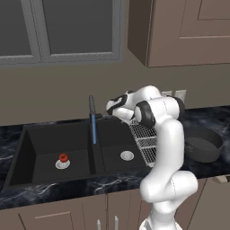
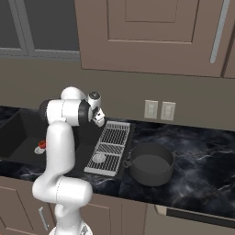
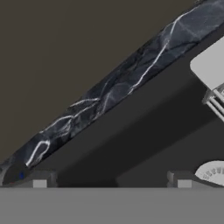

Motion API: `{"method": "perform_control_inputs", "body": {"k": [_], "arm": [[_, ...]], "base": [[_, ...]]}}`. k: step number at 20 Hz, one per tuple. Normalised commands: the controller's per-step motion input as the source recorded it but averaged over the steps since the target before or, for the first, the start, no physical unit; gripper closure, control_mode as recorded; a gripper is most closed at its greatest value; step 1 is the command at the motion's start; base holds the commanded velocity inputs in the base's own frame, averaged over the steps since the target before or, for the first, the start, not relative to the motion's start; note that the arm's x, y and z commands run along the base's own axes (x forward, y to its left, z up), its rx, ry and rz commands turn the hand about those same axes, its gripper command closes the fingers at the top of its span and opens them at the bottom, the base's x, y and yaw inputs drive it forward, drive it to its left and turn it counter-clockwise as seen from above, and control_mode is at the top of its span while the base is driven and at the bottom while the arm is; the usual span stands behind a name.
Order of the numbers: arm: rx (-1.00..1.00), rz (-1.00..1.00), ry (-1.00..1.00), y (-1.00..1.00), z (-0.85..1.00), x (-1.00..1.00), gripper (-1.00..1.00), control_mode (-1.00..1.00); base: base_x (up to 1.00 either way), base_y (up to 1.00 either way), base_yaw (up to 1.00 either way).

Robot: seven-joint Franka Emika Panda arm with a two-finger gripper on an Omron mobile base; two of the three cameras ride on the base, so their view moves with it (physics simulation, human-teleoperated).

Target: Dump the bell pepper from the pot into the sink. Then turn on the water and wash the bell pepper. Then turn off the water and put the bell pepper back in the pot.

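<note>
Nearest the base cameras stands the white arm, its elbow folded above the silver wire rack (image 2: 111, 146) that lies over the right end of the matte black double-basin sink (image 1: 27, 152). The two-finger gripper (image 3: 111, 177) hangs over the right basin beside the dark upright faucet (image 1: 92, 112); in the hand view its two dark fingertips (image 3: 40, 178) stand far apart with nothing between them, so the fingers are wide and empty. A blue stream of water (image 1: 94, 129) falls from the faucet along the centre divider, so the tap appears to be on. The small red bell pepper (image 1: 63, 157) sits on the round silver drain of the left basin, apart from the gripper and to one side of the stream. The wide dark grey pot (image 2: 151, 163) stands upright and empty on the black marbled counter (image 2: 202, 156), just right of the rack. Judged stage: dump done, wash under way, shut-off and retrieval pending. Risks: the pepper lies off the stream, so it may be poorly rinsed; it is small and rounded on a wet drain, so closing fingers could nudge it aside; the faucet stands close to the wrist, and a sweep toward the left basin could knock it.
</note>
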Motion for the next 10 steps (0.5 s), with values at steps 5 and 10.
{"method": "perform_control_inputs", "body": {"k": [5, 10], "arm": [[0.0, 0.0, 0.0, 0.21, 0.0, 0.3, -1.0, -1.0], [0.0, 0.0, 0.0, 0.1, -0.05, 0.33, -1.0, -1.0]], "base": [[0.0, 0.0, 0.0], [0.0, 0.0, 0.0]]}}
